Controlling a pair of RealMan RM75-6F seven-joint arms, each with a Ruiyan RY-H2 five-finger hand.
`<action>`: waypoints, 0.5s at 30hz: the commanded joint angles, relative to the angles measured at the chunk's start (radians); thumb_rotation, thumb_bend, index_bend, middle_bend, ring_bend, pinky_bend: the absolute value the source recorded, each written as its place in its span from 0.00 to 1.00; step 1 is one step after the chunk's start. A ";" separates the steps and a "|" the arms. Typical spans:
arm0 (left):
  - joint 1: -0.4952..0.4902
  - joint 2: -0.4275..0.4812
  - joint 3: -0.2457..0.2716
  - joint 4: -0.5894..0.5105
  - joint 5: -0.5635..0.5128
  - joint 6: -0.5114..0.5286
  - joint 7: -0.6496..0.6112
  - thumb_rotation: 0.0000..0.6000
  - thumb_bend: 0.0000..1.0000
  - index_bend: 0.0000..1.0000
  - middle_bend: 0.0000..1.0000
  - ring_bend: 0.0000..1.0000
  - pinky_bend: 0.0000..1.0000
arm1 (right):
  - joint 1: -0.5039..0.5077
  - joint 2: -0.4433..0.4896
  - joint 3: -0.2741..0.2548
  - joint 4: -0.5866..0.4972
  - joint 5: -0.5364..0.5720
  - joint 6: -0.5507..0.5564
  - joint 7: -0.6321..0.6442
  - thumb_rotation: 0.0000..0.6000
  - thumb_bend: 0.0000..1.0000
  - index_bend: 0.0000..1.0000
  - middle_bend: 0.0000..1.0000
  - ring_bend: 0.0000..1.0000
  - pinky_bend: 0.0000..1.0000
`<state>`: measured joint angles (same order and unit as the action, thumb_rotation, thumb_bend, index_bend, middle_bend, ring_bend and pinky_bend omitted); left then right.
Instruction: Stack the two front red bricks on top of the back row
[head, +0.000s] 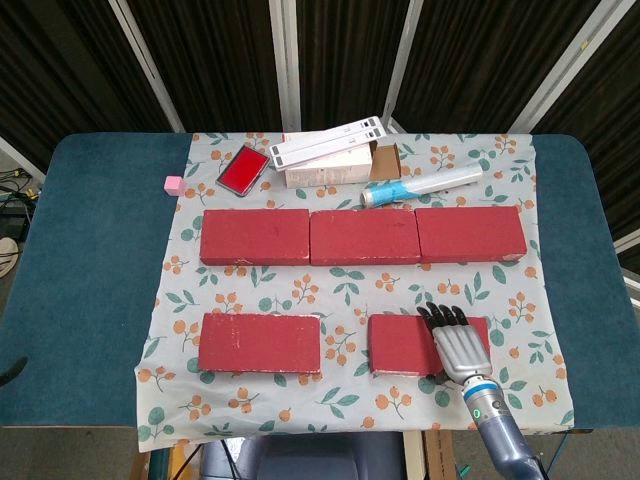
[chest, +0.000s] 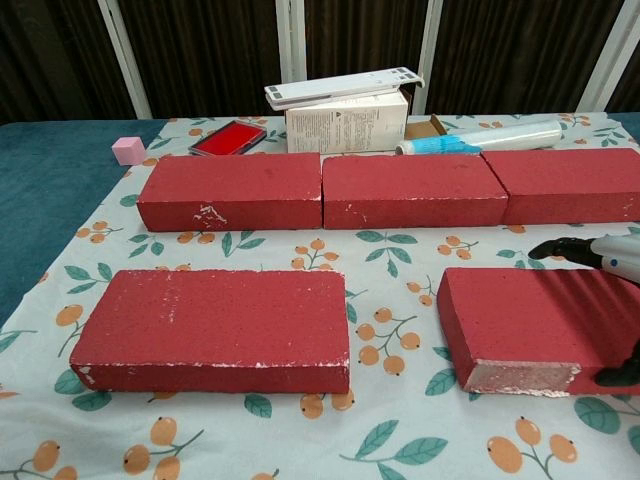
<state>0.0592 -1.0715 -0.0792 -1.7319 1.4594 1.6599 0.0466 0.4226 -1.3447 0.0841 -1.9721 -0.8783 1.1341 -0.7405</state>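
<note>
Three red bricks form the back row, laid end to end across the patterned cloth. The front left brick lies flat with nothing near it. My right hand lies on the right half of the front right brick. Its fingertips hook over the far edge and the thumb is at the near face. The brick still sits on the cloth. Only a fingertip of my left hand shows, at the left edge of the head view.
Behind the back row are a cardboard box with white bars on top, a red tin, and a blue-and-clear roll. A small pink cube sits at the cloth's far left edge.
</note>
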 joint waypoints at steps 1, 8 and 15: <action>-0.001 -0.001 -0.001 0.000 0.000 -0.001 0.003 1.00 0.01 0.00 0.00 0.00 0.09 | 0.018 -0.013 0.000 0.014 0.022 0.001 -0.021 1.00 0.15 0.00 0.00 0.00 0.00; -0.002 -0.006 -0.002 -0.002 0.000 0.000 0.011 1.00 0.01 0.00 0.00 0.00 0.09 | 0.033 -0.042 -0.016 0.041 0.009 0.038 -0.055 1.00 0.15 0.12 0.14 0.00 0.00; -0.002 -0.008 -0.002 -0.003 0.000 0.001 0.013 1.00 0.01 0.00 0.00 0.00 0.09 | 0.043 -0.043 -0.028 0.039 0.012 0.044 -0.063 1.00 0.15 0.35 0.30 0.02 0.00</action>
<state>0.0574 -1.0799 -0.0817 -1.7348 1.4599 1.6606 0.0595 0.4646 -1.3880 0.0577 -1.9325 -0.8663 1.1781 -0.8025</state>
